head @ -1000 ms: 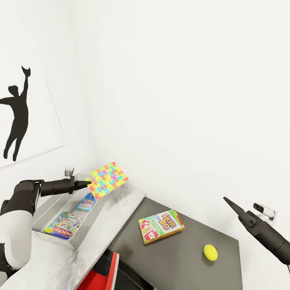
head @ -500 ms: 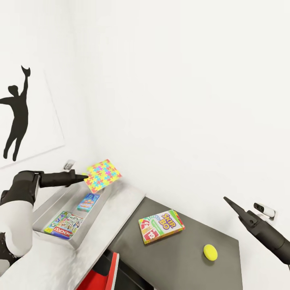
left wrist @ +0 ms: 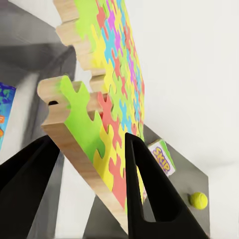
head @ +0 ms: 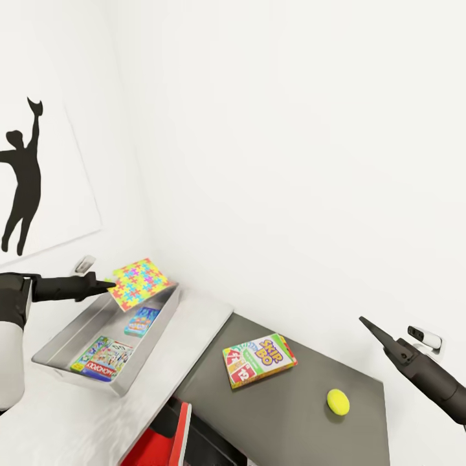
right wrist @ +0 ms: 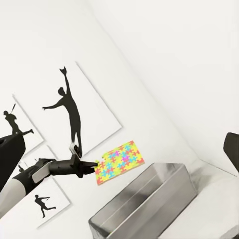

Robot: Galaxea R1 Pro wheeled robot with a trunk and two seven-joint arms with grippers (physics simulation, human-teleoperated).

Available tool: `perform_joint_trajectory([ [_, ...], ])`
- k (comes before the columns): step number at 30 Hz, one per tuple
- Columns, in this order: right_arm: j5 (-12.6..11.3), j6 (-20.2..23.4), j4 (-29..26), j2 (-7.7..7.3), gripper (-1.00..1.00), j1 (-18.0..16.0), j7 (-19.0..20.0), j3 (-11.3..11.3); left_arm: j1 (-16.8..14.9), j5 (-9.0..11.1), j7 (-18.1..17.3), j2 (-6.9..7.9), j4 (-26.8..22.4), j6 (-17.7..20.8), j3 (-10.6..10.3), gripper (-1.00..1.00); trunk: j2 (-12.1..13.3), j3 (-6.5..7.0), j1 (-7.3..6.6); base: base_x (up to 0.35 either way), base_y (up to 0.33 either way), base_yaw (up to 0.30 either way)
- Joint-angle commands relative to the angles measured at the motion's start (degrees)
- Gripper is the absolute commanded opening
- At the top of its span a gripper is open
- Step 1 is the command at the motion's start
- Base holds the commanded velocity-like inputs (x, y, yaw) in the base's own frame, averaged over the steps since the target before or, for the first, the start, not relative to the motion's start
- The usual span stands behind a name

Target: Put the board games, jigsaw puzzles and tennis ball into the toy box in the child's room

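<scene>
My left gripper (head: 109, 285) is shut on one corner of a jigsaw puzzle (head: 137, 283), a jagged-edged sheet of yellow, pink, blue and green pieces. It holds the sheet tilted in the air above the far end of the light-grey toy box (head: 77, 327). Up close, the puzzle (left wrist: 112, 99) sits clamped between the two fingers. Two board games lie inside the box, a Monopoly one (head: 102, 357) and a blue one (head: 142, 320). A Skip-Bo board game (head: 259, 360) and the yellow tennis ball (head: 337, 402) lie on the dark-grey side unit. My right gripper (head: 366, 321) hovers open to the right.
The toy box stands on the white-grey table (head: 188, 330) in the corner of white walls. The dark-grey side unit (head: 291, 414) adjoins the table lower down. A red object (head: 169, 440) sits under the table edge. Silhouette pictures (head: 26, 175) hang on the left wall.
My left gripper has carried the puzzle leftwards, from the toy box's far right edge to over its far end. The head view has shifted slightly. The right arm has stayed put.
</scene>
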Motion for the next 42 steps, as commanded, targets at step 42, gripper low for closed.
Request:
perform_joint_trajectory([
  [42,-0.19,0.4,0.04,0.11,1.0,-0.04,-0.02,-0.02,-0.02,-0.04,13.55,1.57,7.69,0.17,15.0,-1.0,-0.14,-4.1,0.04,0.0,0.0,0.0],
])
